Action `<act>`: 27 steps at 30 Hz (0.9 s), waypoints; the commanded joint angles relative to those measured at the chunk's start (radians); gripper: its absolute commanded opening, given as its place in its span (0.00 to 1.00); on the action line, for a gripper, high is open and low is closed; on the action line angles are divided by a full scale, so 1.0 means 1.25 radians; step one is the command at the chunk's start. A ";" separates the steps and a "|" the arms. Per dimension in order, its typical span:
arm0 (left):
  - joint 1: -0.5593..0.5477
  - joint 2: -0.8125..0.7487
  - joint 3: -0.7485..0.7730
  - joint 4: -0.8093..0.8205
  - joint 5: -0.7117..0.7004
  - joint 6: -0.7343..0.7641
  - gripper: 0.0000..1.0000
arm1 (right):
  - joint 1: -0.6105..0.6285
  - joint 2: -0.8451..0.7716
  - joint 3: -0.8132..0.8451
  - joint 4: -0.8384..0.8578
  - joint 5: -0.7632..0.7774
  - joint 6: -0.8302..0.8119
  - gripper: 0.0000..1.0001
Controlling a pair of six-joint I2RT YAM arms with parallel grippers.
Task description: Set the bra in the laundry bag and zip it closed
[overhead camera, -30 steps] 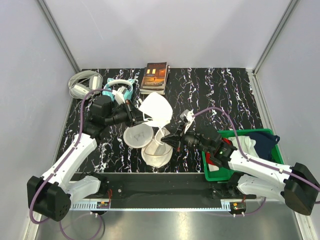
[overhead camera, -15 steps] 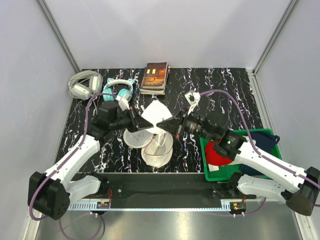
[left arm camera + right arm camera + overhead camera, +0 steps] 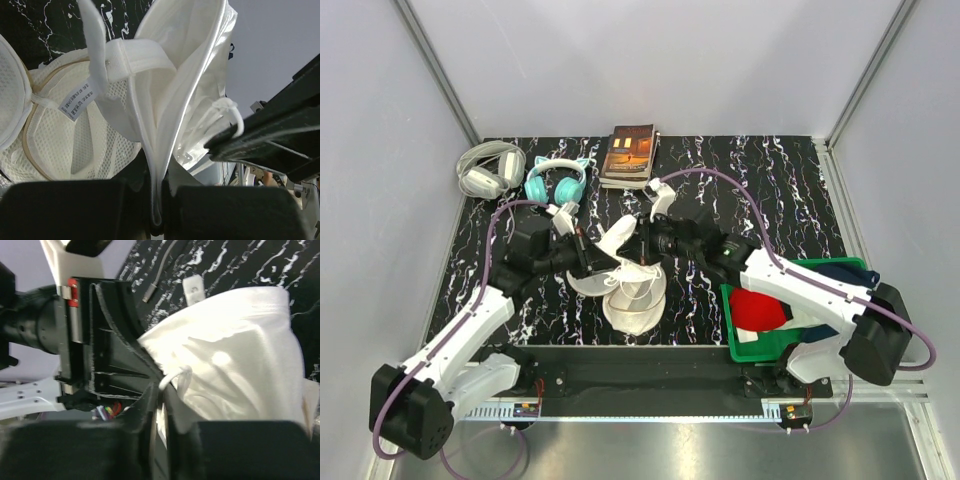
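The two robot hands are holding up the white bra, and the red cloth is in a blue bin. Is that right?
Almost. The bin holding the red cloth is green, not blue, as the top view shows. The left gripper and the right gripper do hold up the bra.

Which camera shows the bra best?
Left wrist: the bra fills it, its edge pinched in the left gripper. Right wrist shows one smooth cup; the top view only a small white shape.
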 commanded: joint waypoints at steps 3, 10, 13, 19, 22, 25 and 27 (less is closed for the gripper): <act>0.008 -0.013 -0.026 0.028 0.010 0.004 0.00 | -0.003 -0.027 0.062 -0.121 0.035 -0.018 0.43; 0.046 0.020 -0.053 0.035 0.009 0.002 0.00 | -0.003 -0.027 0.152 -0.296 0.046 -0.008 0.70; 0.070 0.017 -0.055 0.009 -0.016 0.035 0.00 | -0.003 -0.053 0.150 -0.335 0.060 -0.003 0.80; 0.076 0.009 -0.040 -0.025 -0.086 0.089 0.00 | -0.007 -0.128 0.112 -0.406 0.169 0.040 0.91; 0.075 0.030 -0.054 0.003 -0.087 0.098 0.00 | -0.021 -0.148 0.056 -0.421 0.211 0.098 0.83; 0.075 0.055 -0.072 0.024 -0.086 0.110 0.00 | -0.045 -0.161 -0.011 -0.421 0.216 0.149 0.75; 0.075 0.061 -0.087 0.032 -0.088 0.115 0.00 | -0.060 -0.149 -0.040 -0.408 0.190 0.166 0.73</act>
